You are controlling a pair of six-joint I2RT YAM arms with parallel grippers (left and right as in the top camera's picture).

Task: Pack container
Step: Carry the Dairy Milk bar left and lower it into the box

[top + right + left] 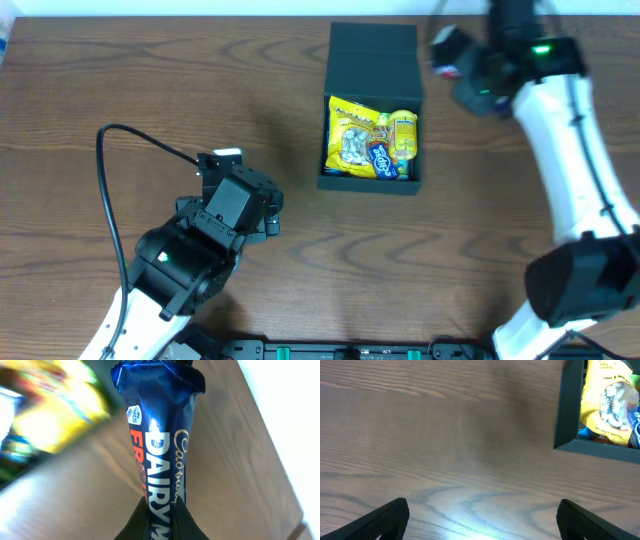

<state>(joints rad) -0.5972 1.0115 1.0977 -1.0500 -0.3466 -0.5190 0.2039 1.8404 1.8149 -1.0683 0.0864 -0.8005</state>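
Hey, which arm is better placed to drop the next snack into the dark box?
Right. The right gripper is shut on a blue chocolate bar beside the open container. The left gripper is open and empty over the table, farther away.

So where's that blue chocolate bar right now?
The blue chocolate bar is pinched in the right gripper, filling the right wrist view. Overhead, that gripper hovers over the table's far right side, just right of the open container's lid.
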